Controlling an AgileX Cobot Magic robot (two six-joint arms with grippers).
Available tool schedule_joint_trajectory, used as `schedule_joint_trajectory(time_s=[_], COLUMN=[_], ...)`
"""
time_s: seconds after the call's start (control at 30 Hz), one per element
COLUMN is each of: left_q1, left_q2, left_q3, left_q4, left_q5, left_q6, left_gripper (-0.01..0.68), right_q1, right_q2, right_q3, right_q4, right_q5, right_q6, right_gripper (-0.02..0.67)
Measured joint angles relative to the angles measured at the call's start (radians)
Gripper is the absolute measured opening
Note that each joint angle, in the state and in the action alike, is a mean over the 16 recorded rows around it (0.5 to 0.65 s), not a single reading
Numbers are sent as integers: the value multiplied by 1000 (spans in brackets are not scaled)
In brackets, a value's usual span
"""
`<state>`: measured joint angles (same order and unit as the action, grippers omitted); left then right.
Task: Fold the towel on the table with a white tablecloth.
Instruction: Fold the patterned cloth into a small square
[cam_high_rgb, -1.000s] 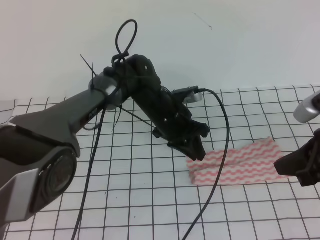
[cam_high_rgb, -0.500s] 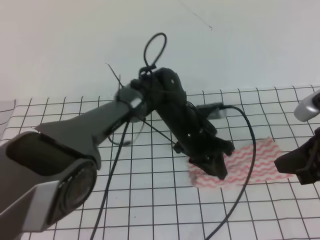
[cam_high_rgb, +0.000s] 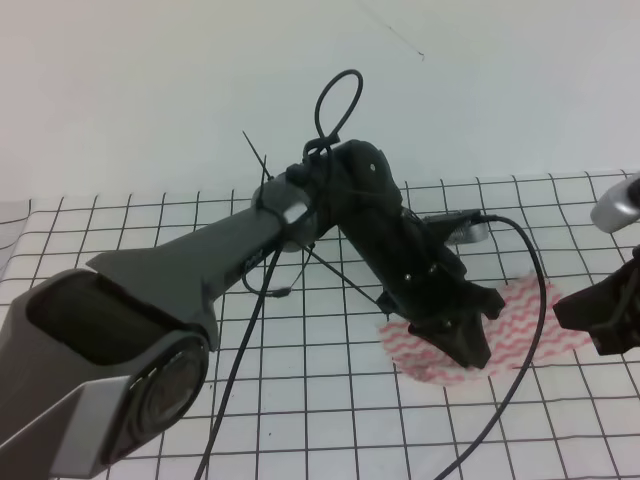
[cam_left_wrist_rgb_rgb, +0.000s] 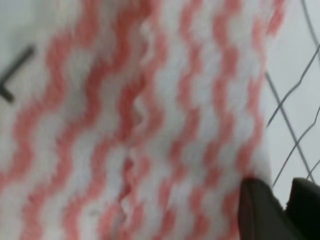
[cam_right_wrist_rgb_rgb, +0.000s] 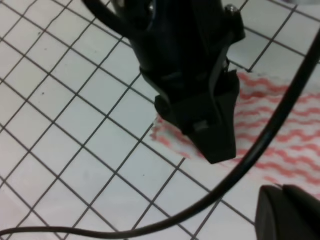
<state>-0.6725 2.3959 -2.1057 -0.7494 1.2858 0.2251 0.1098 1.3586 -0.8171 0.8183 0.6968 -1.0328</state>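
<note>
Now the towel (cam_high_rgb: 520, 325) is lying unfolded on the white tablecloth (cam_high_rgb: 300, 400), its left end bunched under the left gripper (cam_high_rgb: 468, 352), whose fingers are pressed down on it. So the fold is not made yet, while the right gripper (cam_high_rgb: 600, 322) is waiting at the towel's right end, and I cannot tell its opening.

The left arm (cam_high_rgb: 190, 265) has a grey link, a round joint cap and a black wrist with small screws. A black cable (cam_high_rgb: 500, 340) loops off it, cable ties sticking out. The right tool (cam_high_rgb: 605, 320) is black.
</note>
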Motion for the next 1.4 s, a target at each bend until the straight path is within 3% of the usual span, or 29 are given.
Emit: schedule_joint_trajectory(time_s=[0.5,1.03,1.2,1.4], left_q1=[31,159,191,208], left_q2=[-1,-120,-245,-406], left_q3=[-84,-80,-28,127], left_q4=[177,179,203,217], left_q5=[0,-1,-2,-8], left_q6=[-125,-95,-58,7], left_gripper=[120,92,66,42], right_q1=[0,0,0,0], right_q2=[0,0,0,0], right_q3=[0,0,0,0], right_q4=[40,36,31,29], right_q5=[-45,-66,-71,-74], right_q6=[-3,-4,-4,-4], right_gripper=[9,9,9,9])
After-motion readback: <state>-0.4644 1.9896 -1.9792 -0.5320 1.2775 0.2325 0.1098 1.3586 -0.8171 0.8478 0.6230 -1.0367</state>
